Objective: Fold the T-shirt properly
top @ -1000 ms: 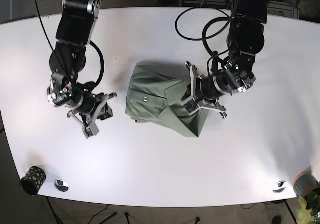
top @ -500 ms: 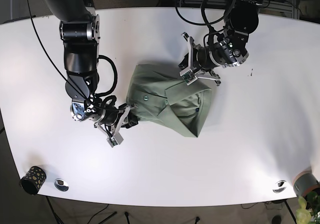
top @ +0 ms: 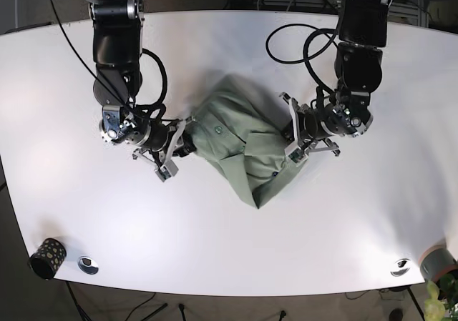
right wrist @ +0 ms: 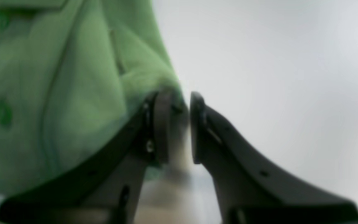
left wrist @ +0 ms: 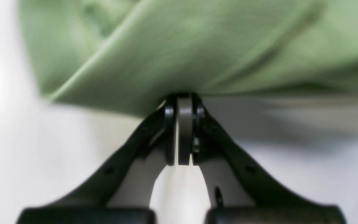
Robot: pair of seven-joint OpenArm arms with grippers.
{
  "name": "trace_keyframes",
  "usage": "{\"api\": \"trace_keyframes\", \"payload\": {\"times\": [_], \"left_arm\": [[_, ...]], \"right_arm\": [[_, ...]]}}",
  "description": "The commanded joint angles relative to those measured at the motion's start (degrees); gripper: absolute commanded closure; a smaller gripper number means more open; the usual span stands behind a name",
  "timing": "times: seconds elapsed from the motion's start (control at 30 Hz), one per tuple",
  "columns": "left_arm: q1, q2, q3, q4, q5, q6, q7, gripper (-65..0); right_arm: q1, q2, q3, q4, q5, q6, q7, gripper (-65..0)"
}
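Note:
The green T-shirt (top: 240, 139) lies crumpled and partly folded on the white table (top: 215, 235), with one corner pointing toward the front. My left gripper (top: 292, 139) is at the shirt's right edge. In the left wrist view it (left wrist: 182, 98) is shut on nothing, its tips against the shirt's edge. My right gripper (top: 182, 144) is at the shirt's left edge. In the right wrist view it (right wrist: 177, 96) is nearly shut, with the shirt's (right wrist: 57, 93) edge at the fingertips.
A black dotted cup (top: 46, 257) and a small silver disc (top: 88, 264) sit at the front left corner. Another disc (top: 400, 267) and a grey pot (top: 438, 262) sit at the front right. Black cables (top: 300, 42) loop over the far side of the table.
The left gripper came down to the shirt's right edge. The right gripper came down to the left edge. The shirt turned and its shape changed.

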Motion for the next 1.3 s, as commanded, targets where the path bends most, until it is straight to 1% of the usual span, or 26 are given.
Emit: {"api": "trace_keyframes", "payload": {"times": [0.0,0.13,0.2,0.23,0.33,0.4,0.47,0.5,0.53,0.6,0.63,0.73,0.77,0.8,0.93,1.03,1.1,1.17,1.27], "left_arm": [[-2.8,-0.3,-1.1,0.6,-0.9,0.0,-1.2,0.0],[-5.0,-0.3,-3.3,0.8,-0.9,0.0,-0.8,0.0],[-5.3,-0.4,-4.2,2.3,-0.8,0.0,0.1,0.0],[-5.4,-0.8,-4.8,3.8,-0.7,0.0,1.5,0.0],[-5.4,-1.2,-5.3,7.2,-0.8,0.0,5.2,0.0],[-5.1,-1.2,-5.3,10.0,-0.8,0.0,6.6,0.0],[-4.6,-1.2,-5.4,13.2,-0.7,0.0,7.2,0.0],[-3.6,-1.2,-5.4,14.6,-0.7,0.0,7.2,-1.7],[-2.5,-1.2,-5.4,15.9,-0.7,0.7,7.2,-4.7],[-0.6,-1.0,-5.0,19.1,-0.7,4.6,7.1,-16.1],[0.2,-0.4,-4.9,20.3,-0.7,6.3,7.1,-21.5],[2.6,1.2,-4.7,24.0,-0.8,10.5,6.8,-34.7],[3.0,1.5,-4.6,24.6,-0.8,11.3,6.6,-36.9],[3.5,1.6,-4.6,25.0,-0.8,11.9,6.0,-38.1],[4.6,1.4,-4.6,23.8,-1.0,12.3,2.5,-38.5],[4.2,1.2,-4.6,20.7,-1.0,12.3,2.0,-38.6],[3.6,0.1,-4.6,18.7,-1.2,12.2,2.0,-38.6],[2.2,-1.3,-3.3,16.4,-1.5,10.1,2.0,-38.6],[1.2,-2.8,-1.2,13.0,-3.1,6.8,1.1,-38.6]], "right_arm": [[-1.2,-1.0,-0.1,5.7,1.0,0.49,-0.8,-9.4],[-6.6,-5.2,-0.3,13.1,0.8,0.49,-3.9,-9.4],[-8.4,-7.3,-2.2,15.3,0.9,0.49,-5.1,-9.4],[-9.4,-8.6,-3.8,16.4,0.9,0.49,-5.8,-9.4],[-10.8,-11.2,-7.7,17.3,0.9,0.49,-6.3,-9.4],[-10.9,-13.0,-8.2,17.3,0.9,0.49,-6.4,-9.4],[-10.9,-14.1,-8.2,17.3,0.8,0.49,-6.4,-9.4],[-10.8,-14.3,-8.2,17.3,0.9,0.49,-6.4,-9.4],[-10.7,-14.1,-8.2,17.3,0.9,0.49,-6.4,-9.4],[-10.5,-13.5,-8.1,17.3,0.6,0.49,-6.4,-9.4],[-10.4,-12.5,-7.7,17.3,0.7,0.49,-6.4,-9.4],[-9.3,-10.6,-6.4,17.3,1.0,0.49,-6.4,-9.4],[-9.2,-10.1,-6.1,17.3,1.0,0.49,-6.4,-9.4],[-9.0,-9.8,-5.6,17.3,1.0,0.49,-6.4,-9.4],[-8.8,-8.9,-2.7,17.2,1.0,0.49,-6.4,-9.4],[-8.8,-8.7,-1.3,17.2,1.0,0.49,-6.4,-9.4],[-8.8,-8.1,-1.0,17.2,1.0,0.49,-6.4,-9.4],[-8.9,-7.9,-1.0,17.2,1.0,0.49,-6.4,-9.4],[-9.1,-7.9,-1.0,17.2,1.0,0.49,-6.4,-9.4]]}}
